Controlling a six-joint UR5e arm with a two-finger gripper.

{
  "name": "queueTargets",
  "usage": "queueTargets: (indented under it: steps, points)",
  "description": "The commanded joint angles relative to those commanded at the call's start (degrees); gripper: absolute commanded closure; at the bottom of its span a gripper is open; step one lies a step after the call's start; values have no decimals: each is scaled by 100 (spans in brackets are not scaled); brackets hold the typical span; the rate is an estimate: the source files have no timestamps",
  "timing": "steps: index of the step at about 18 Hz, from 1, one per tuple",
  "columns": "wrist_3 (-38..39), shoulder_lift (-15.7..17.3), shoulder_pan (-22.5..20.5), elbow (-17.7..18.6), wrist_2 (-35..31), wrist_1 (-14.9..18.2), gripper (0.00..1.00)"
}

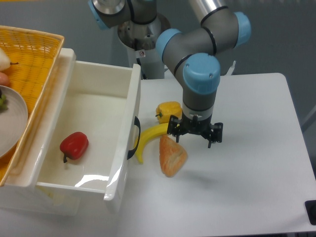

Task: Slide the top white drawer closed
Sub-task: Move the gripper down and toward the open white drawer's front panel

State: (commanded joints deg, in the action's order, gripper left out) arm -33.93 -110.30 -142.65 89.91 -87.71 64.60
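The top white drawer [121, 148] stands pulled far out to the right, its front panel carrying a curved black handle [134, 138]. A red pepper [74, 145] lies inside it. My gripper [194, 137] hangs open over the table to the right of the drawer front. Its fingers point down, well above the table, to the right of the banana's end and the top of the orange bread piece [172, 155]. Nothing is between the fingers. The gripper is apart from the drawer handle by roughly a hand's width.
A yellow pepper [168, 110] sits just behind the gripper. A yellow wicker basket [42, 59] with a plate [11, 123] rests on top of the drawer unit at the left. The robot base [143, 47] stands at the back of the white table [247, 163].
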Motion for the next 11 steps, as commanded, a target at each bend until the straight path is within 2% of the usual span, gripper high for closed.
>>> queueTargets:
  steps: [6, 11]
  points:
    - [141, -228, 176, 0, 61, 9, 0]
    - [324, -308, 185, 53, 518, 9, 0]
